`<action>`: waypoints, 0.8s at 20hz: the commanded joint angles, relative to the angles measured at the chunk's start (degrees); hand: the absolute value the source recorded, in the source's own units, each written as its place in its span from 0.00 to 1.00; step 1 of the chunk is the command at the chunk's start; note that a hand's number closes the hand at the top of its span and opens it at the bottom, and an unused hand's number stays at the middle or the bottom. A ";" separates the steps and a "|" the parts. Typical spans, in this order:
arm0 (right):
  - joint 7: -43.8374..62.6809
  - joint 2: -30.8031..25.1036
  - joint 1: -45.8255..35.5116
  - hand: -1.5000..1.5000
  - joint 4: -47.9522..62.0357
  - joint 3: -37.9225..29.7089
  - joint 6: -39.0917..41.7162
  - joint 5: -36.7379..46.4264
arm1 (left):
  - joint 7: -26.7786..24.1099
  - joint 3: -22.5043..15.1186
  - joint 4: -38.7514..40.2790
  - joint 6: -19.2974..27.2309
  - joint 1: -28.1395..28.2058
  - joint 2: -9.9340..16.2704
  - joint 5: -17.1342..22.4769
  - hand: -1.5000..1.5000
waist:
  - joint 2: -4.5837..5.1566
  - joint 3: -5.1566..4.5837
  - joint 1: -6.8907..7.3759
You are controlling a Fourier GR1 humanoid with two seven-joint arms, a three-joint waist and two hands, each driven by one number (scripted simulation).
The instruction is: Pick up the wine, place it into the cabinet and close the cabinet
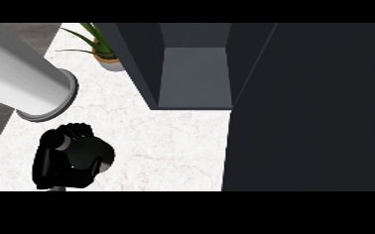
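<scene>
White marbled counter (168, 139): you have it as the work surface, bare stone showing between the hand and the cabinet.
Dark grey open cabinet (194, 74): stands at the counter's far side; its interior floor and walls show, and nothing sits inside that you can see.
Dark cabinet door (300, 109): swung open, filling your view's right side as a broad dark panel.
Left hand (70, 158): black, at lower left, fingers curled round a dark rounded object; you should read it as grasping.
Wine (92, 153): judged to be that dark cylindrical thing in the left hand, seen end-on; label and neck are hidden, so you cannot confirm more.
Fixed object (33, 84): pale grey cylinder crossing the upper left.
Right hand: not visible to you anywhere.
Green potted plant (99, 47): at the back, just left of the cabinet.
Progress: pick-up appears done; the wine is well short of the cabinet opening.
Remaining: you still need placement inside, release, then the door shut.
</scene>
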 commanded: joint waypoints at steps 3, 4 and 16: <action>1.06 2.06 0.17 0.00 -3.64 1.31 -1.55 -2.66 | 12.03 -4.77 -17.29 -0.04 5.20 -3.22 3.62 1.00 | 0.03 -0.01 0.19; 0.24 -0.25 3.40 0.00 -4.38 -2.32 1.58 -6.96 | 18.08 -5.75 -20.42 0.87 4.31 -3.32 4.67 1.00 | -0.01 0.05 -0.07; -0.35 0.85 -1.58 0.00 -0.02 -0.53 0.83 -4.22 | 36.11 -19.63 -34.60 14.83 -2.48 -5.68 1.65 1.00 | 0.18 -0.03 -0.17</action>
